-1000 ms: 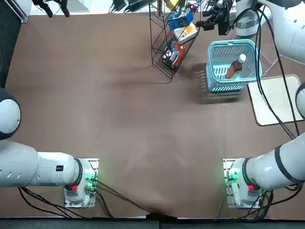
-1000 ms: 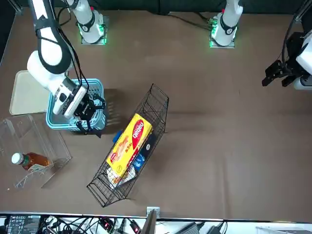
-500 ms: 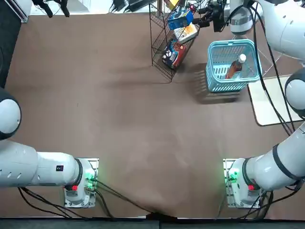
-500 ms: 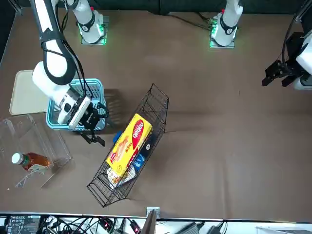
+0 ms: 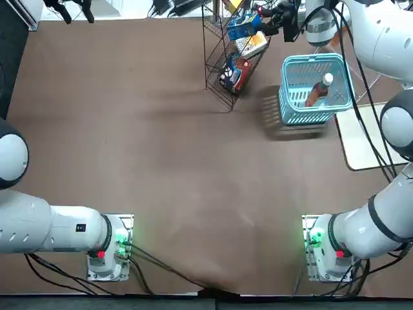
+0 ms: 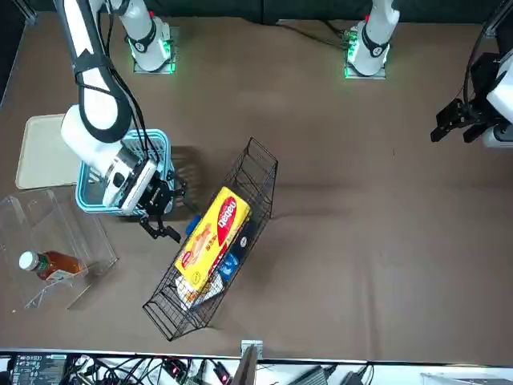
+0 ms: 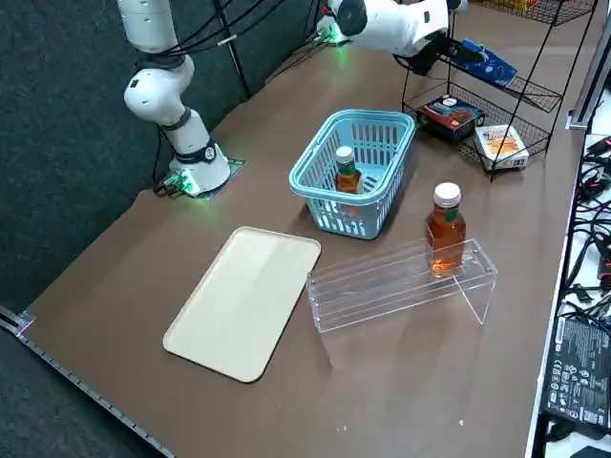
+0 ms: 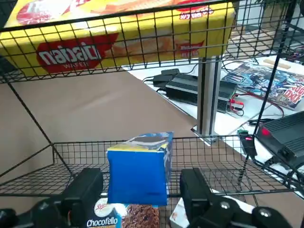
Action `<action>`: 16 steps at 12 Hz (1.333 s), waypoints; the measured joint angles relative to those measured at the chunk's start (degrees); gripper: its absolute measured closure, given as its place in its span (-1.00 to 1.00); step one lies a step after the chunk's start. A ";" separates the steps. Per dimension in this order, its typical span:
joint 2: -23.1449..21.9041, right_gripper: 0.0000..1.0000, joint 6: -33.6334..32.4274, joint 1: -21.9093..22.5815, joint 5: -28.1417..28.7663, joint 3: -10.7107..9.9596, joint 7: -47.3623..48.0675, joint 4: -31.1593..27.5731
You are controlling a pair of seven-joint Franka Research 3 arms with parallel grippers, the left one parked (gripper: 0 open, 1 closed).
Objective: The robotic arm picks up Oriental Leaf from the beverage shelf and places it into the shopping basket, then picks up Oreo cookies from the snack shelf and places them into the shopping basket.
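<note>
My right gripper (image 8: 138, 190) is open at the black wire snack shelf (image 5: 233, 55), its fingers still just short of the blue Oreo cookies packet (image 8: 140, 167) on a middle tier, with small gaps to it. From overhead the gripper (image 5: 274, 16) sits just beside the Oreo cookies (image 5: 244, 27). One Oriental Leaf bottle (image 5: 319, 90) lies tilted inside the turquoise shopping basket (image 5: 314, 58). Another Oriental Leaf bottle (image 7: 445, 229) stands on the clear beverage shelf (image 7: 382, 286).
A yellow-and-red box (image 8: 118, 33) fills the rack's top tier, above the gripper. Lower tiers hold a dark red packet (image 7: 452, 112) and an orange-and-white box (image 7: 500, 145). A beige tray (image 7: 243, 301) lies near the basket. Cables and equipment sit beyond the table edge.
My right gripper was already at the wire rack and has moved a little closer to the blue packet. The bottle in the basket stays put.
</note>
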 joint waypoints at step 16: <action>4.69 -1.00 0.16 1.65 0.04 0.00 0.00 4.70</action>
